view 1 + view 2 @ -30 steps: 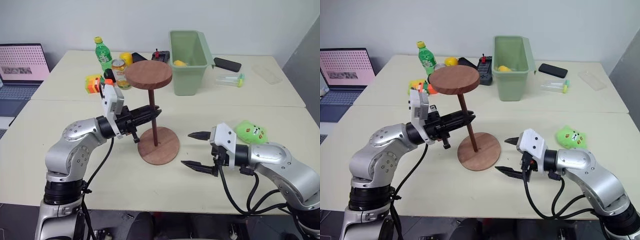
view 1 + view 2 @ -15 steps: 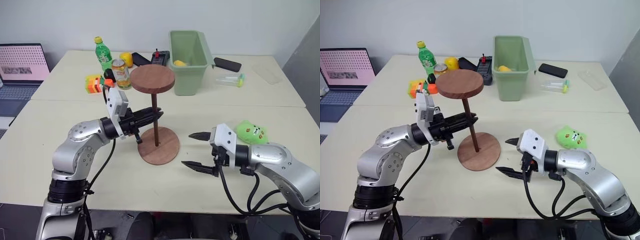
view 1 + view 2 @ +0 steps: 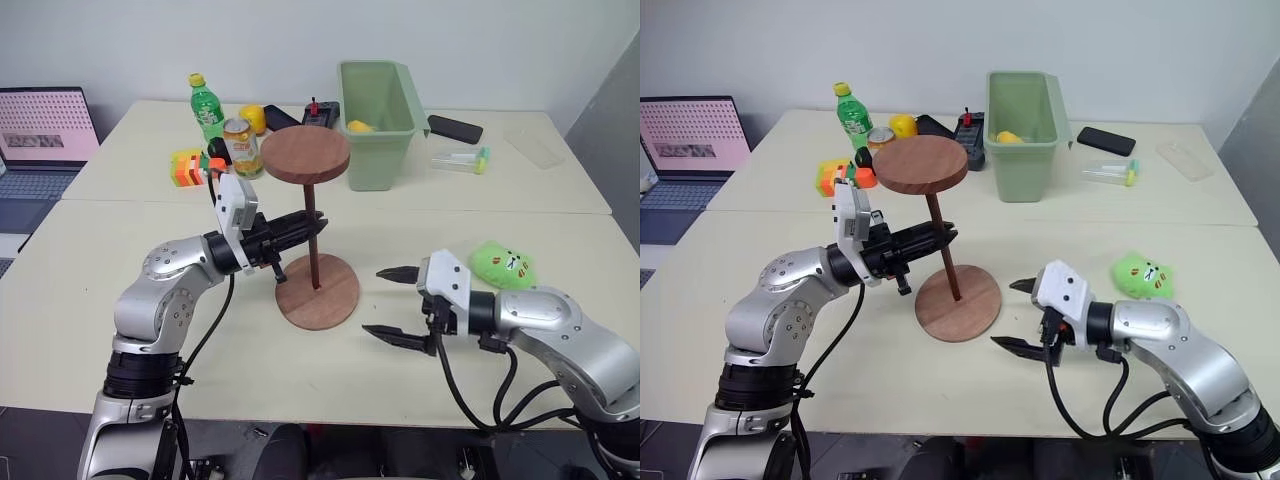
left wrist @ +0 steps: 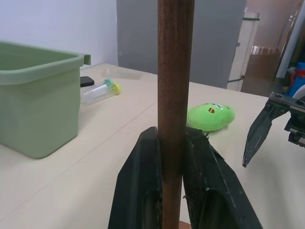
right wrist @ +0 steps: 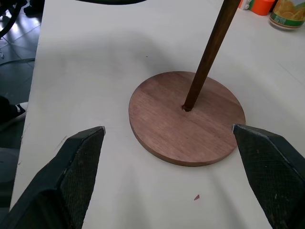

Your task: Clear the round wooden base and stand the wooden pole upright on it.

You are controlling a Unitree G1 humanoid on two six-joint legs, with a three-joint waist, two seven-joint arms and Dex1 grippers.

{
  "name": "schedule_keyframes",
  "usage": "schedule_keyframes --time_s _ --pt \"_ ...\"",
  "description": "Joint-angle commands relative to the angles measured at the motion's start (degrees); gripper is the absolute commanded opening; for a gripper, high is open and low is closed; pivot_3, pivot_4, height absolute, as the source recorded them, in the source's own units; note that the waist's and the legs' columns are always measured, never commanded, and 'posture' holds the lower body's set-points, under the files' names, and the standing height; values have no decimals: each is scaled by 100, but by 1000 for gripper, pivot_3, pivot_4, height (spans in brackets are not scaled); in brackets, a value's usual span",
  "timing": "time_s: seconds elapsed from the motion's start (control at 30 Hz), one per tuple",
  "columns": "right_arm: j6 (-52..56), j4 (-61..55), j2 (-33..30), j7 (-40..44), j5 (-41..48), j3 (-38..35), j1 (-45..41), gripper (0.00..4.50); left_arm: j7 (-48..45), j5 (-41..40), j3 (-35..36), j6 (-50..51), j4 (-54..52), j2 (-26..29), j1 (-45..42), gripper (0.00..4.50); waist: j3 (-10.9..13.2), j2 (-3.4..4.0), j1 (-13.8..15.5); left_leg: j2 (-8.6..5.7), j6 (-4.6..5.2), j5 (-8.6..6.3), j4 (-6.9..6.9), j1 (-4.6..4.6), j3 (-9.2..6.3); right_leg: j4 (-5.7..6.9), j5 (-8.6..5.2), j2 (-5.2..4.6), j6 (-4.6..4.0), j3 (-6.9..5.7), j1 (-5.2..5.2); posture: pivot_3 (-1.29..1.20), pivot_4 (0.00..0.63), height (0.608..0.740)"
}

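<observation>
The round wooden base point(image 3: 333, 300) lies flat on the near table. The wooden pole point(image 3: 312, 240) stands nearly upright on it, its lower end at the centre hole point(image 5: 187, 108) and its fixed disc point(image 3: 305, 153) on top. My left gripper point(image 3: 312, 227) is shut on the pole at mid-height; in the left wrist view both fingers point(image 4: 143, 191) press the rod point(image 4: 174, 95). My right gripper point(image 3: 395, 303) hangs open just right of the base, with nothing between its fingertips point(image 5: 81, 162).
A green plush toy point(image 3: 502, 262) lies right of my right gripper. At the back stand a green bin point(image 3: 375, 110), a green bottle point(image 3: 206, 107), a can point(image 3: 240, 147), an orange block point(image 3: 186, 166), a phone point(image 3: 455, 129) and a tube point(image 3: 458, 160). A laptop point(image 3: 45, 125) sits far left.
The left gripper has brought the pole from a lean to nearly upright, its top disc shifting slightly right. The right gripper has stayed where it was, open.
</observation>
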Motion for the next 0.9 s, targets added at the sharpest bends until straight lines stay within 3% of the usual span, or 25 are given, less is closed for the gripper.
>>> schedule_keyframes --time_s 0.03,0.9 --pt "-26 -201 15 -53 -12 -59 3 4500 -23 -10 -67 -38 6 -46 -73 259 0 0 0 0 0 0 0 0 0 0 0 0 0 0 0 0 150 740" --pt "-38 -232 11 -103 26 -82 44 4500 -30 -18 31 -62 -110 172 229 259 0 0 0 1 0 0 0 2 -1 0 0 0 0 0 1 0 150 740"
